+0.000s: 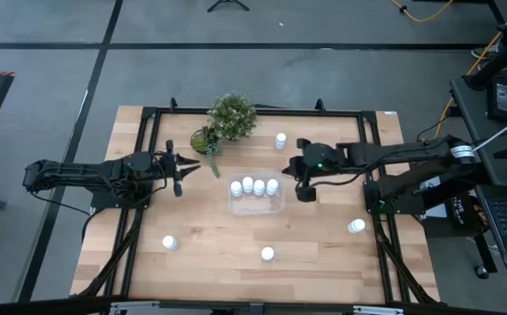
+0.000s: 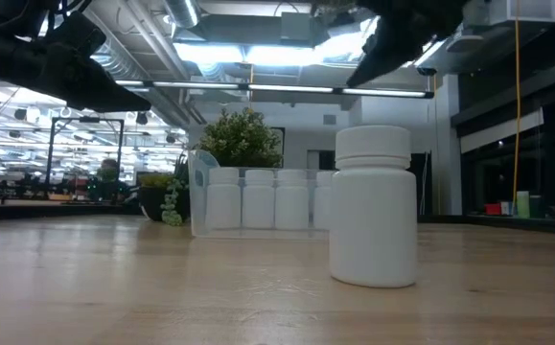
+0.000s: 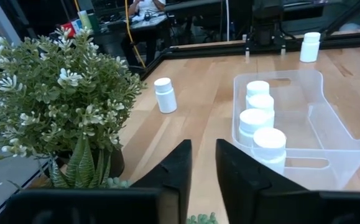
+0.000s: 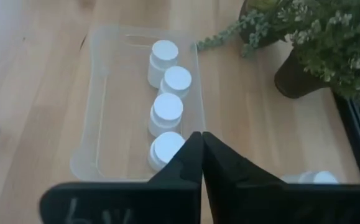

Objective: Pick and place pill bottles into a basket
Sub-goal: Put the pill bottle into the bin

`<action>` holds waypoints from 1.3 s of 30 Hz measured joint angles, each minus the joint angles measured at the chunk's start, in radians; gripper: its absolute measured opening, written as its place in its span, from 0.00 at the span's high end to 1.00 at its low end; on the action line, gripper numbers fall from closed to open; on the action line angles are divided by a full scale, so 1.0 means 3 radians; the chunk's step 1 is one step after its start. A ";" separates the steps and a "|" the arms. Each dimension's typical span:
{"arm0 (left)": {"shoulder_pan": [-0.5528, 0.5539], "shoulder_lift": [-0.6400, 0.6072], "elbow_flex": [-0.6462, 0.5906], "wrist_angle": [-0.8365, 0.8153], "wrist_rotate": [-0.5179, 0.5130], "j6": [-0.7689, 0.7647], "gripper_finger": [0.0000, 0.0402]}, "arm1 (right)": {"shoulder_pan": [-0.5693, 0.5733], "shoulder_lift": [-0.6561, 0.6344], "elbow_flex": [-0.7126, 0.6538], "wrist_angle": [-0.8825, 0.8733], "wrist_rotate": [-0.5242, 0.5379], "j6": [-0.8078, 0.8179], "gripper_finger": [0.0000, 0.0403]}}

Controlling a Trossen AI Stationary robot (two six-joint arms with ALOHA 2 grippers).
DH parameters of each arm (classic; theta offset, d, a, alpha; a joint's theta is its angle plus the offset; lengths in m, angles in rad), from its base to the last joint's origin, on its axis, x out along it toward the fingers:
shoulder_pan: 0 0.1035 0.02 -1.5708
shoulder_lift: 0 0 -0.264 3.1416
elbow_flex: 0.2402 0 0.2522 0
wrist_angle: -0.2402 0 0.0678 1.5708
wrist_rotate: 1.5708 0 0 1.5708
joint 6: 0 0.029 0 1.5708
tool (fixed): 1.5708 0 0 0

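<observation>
A wooden surface (image 1: 235,236) in a dark metal frame stands in a workshop with a grey floor, and a desk with a laptop sits beyond its right edge. Near the middle of the surface lies the basket (image 1: 275,206), a clear plastic tray, and four pill bottles (image 1: 254,185) stand in a row along its far side, so about half the job looks done. Four more bottles stand loose on the wood: one (image 1: 280,140) near the far edge beside the potted plant (image 1: 229,118), one (image 1: 356,226) toward the right edge, one (image 1: 267,254) close to the near edge about halfway along, and one (image 1: 170,242) toward the near left corner. These four are what is left to collect. The right tool (image 1: 302,186) hangs just past the right end of the basket, and its wrist camera looks down over the four bottles in the tray; its fingers (image 4: 192,163) are pressed together with nothing between them, which suggests it carries no bottle at this moment. The left tool (image 1: 180,166) waits over the left half of the surface, beside the plant and apart from the basket, its fingers (image 3: 178,168) parted by a narrow gap and holding nothing. Either arm would next need to reach for one of the loose bottles, the one by the far edge being nearest to the right arm.
</observation>
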 joint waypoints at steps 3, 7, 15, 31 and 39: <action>0.0000 0.0001 0.0000 0.0001 0.0001 0.0024 0.75 | 0.0000 -0.0187 -0.0374 0.0331 -0.0001 0.0033 0.96; 0.0000 0.0000 0.0000 0.0001 0.0000 0.0094 0.63 | 0.0000 -0.0453 -0.0877 0.0855 -0.0001 0.0036 0.99; -0.0001 0.0001 0.0000 -0.0013 0.0004 0.0099 0.40 | 0.0000 -0.0921 -0.1394 0.1500 -0.0001 0.0376 0.98; -0.0018 0.0110 0.0065 -0.0011 0.0869 -0.0242 0.33 | -0.0027 -0.0978 -0.1948 0.2551 0.0022 0.0394 0.99; -0.0309 0.0548 0.0305 -0.0013 0.0862 -0.0274 0.33 | -0.0027 -0.0978 -0.1948 0.2630 0.0023 0.0391 0.97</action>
